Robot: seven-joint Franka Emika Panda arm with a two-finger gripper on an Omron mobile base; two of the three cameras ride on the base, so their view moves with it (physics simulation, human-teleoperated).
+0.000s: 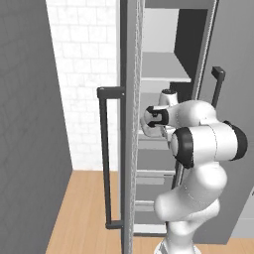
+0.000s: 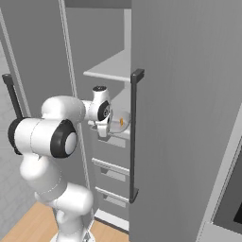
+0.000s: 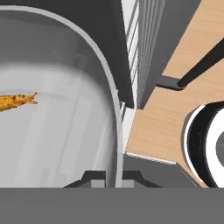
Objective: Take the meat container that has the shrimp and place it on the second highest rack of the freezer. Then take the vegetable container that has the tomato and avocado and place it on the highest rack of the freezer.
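Nearest, in the hand view, the gripper (image 3: 111, 177) stands with its two dark fingertips closed together on the thin rim of the meat container (image 3: 65, 131), a round, pale, translucent tray. Clamping the edge rather than the body lets the tray hang level below the hand, so its contents stay put. The shrimp (image 3: 15, 101), a small orange curved piece, lies on the tray floor well away from the clamped rim.

Beyond the hand, in the right base view, the gripper (image 2: 108, 128) holds the container (image 2: 118, 120) at the mouth of the freezer (image 2: 189, 94), between the open door (image 1: 130, 149) with its dark bar handle (image 1: 105, 158) and the cabinet's side wall. The arm (image 1: 198, 139) is folded at the elbow and reaches in horizontally, probably so that the tray can slide onto a shelf without tilting.

Farther in, the highest rack (image 2: 111, 68) is a flat light-grey panel above the hand. The tray sits at about the level of the second rack (image 1: 154, 144); whether it already rests there is hard to judge, since the wrist covers the contact. Drawers (image 2: 113, 168) lie below.
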